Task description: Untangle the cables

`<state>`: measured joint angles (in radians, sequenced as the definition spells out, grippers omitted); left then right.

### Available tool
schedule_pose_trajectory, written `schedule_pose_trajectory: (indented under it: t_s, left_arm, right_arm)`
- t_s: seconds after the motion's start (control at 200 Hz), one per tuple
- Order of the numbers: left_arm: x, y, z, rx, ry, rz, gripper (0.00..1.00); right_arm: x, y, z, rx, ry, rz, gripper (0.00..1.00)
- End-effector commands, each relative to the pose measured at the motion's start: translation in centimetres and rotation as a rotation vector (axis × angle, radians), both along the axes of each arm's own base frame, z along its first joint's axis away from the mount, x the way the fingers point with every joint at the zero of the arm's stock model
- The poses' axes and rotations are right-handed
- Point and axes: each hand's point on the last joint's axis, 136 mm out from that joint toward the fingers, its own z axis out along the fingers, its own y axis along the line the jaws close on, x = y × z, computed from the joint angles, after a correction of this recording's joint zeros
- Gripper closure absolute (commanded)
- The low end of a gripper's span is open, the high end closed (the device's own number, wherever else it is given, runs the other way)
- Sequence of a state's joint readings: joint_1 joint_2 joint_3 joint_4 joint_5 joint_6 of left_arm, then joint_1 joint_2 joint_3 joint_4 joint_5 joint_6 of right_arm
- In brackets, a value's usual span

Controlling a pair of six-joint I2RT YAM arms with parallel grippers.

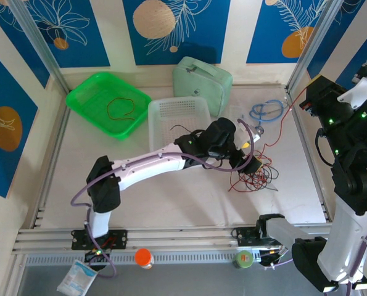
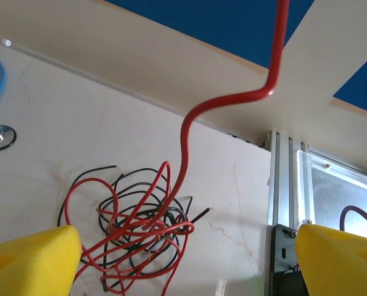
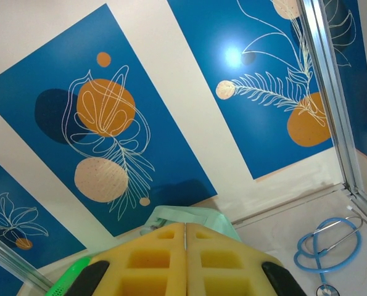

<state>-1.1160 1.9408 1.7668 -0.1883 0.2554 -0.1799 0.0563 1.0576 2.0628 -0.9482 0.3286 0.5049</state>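
The cables (image 1: 252, 176) lie as a tangle of thin red and black wires on the table right of centre, and the left wrist view shows the same tangle (image 2: 134, 231). My left gripper (image 1: 252, 154) hovers well above it, open, its yellow fingertips (image 2: 32, 259) spread wide to either side with nothing between them. One red wire (image 2: 189, 132) rises out of the tangle and runs up and right (image 1: 282, 120) to my raised right gripper (image 1: 305, 98). The right gripper's yellow pads (image 3: 185, 225) are pressed together; the wire is hidden in that view.
A green basket (image 1: 84, 92) at the back left holds a loose red wire (image 1: 118, 108). A white basket (image 1: 178, 117) and a mint pouch (image 1: 203, 77) stand behind the left arm. A light-blue coiled stethoscope (image 1: 266, 110) lies at the back right. The metal frame post (image 2: 285, 179) edges the table.
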Motion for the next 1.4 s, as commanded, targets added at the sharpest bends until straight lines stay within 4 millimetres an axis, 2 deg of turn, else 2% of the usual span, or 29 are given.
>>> schedule_pose_trajectory:
  t_s: [0.0, 0.19, 0.255, 0.495, 0.635, 0.68, 0.8, 1.081, 1.151, 1.316, 1.396]
  left_arm:
    - [0.3, -1.7, 1.0, -0.056, -0.042, -0.031, 0.11]
    - [1.5, -3.1, 1.9, -0.104, -0.088, -0.011, 0.11]
    - [1.7, -3.6, 2.4, -0.121, -0.093, -0.010, 0.16]
    - [2.5, -4.3, 3.5, -0.158, -0.120, 0.010, 0.58]
    - [2.7, -4.2, 4.5, -0.166, -0.136, 0.020, 0.93]
    - [2.8, -3.9, 5.1, -0.163, -0.147, 0.032, 1.00]
    - [3.2, -2.8, 7.2, -0.163, -0.189, 0.073, 1.00]
    - [3.9, -0.4, 13.3, -0.195, -0.279, 0.156, 1.00]
    - [4.0, 0.1, 14.7, -0.211, -0.293, 0.174, 1.00]
    - [4.4, 1.1, 17.0, -0.243, -0.321, 0.221, 1.00]
    - [4.8, 1.4, 17.6, -0.248, -0.339, 0.249, 1.00]
  right_arm:
    - [-0.5, 0.2, 1.0, 0.012, -0.031, 0.014, 1.00]
    - [-0.6, 0.5, 1.0, 0.022, -0.031, 0.031, 1.00]
    - [-0.7, 0.4, 1.0, 0.023, -0.029, 0.029, 1.00]
    - [-1.1, 0.4, 0.2, 0.021, -0.015, 0.025, 1.00]
    - [-1.5, 0.0, -0.7, 0.017, 0.002, 0.006, 1.00]
    - [-1.5, -0.2, -1.2, 0.016, 0.012, -0.006, 1.00]
    - [-1.1, -0.9, -4.1, 0.018, 0.067, -0.050, 1.00]
    - [2.7, -1.4, -14.4, 0.056, 0.272, -0.092, 1.00]
    - [3.6, -1.9, -16.4, 0.069, 0.310, -0.109, 0.92]
    - [4.8, -3.2, -20.6, 0.133, 0.385, -0.130, 0.45]
    - [4.5, -3.6, -22.0, 0.177, 0.410, -0.129, 0.34]
